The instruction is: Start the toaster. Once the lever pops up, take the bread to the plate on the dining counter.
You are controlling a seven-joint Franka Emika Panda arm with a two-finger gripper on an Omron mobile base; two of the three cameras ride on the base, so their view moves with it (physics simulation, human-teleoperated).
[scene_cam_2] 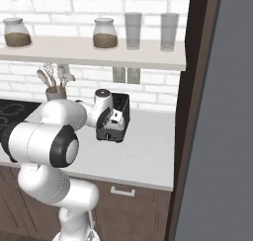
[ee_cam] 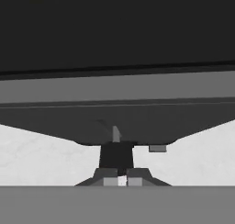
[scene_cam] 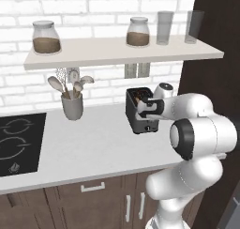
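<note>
A white brick wall backs the grey worktop (scene_cam: 93, 148), with a shelf (scene_cam: 122, 52) of jars overhead. The gripper (scene_cam: 143, 107) presses against the toaster (scene_cam: 137, 115), fingertips (ee_cam: 120, 181) nearly closed together. A utensil cup (scene_cam: 72, 106) stands leftward; bare counter lies between. Bread (scene_cam: 137, 98) barely shows in the slot.

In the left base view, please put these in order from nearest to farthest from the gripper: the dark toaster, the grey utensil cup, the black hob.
1. The boxy dark grey toaster: right at the gripper, at its front face.
2. The grey utensil cup with wooden spoons: farther left on the counter, by the brick wall.
3. The flat black hob: farthest, at the left edge.
</note>
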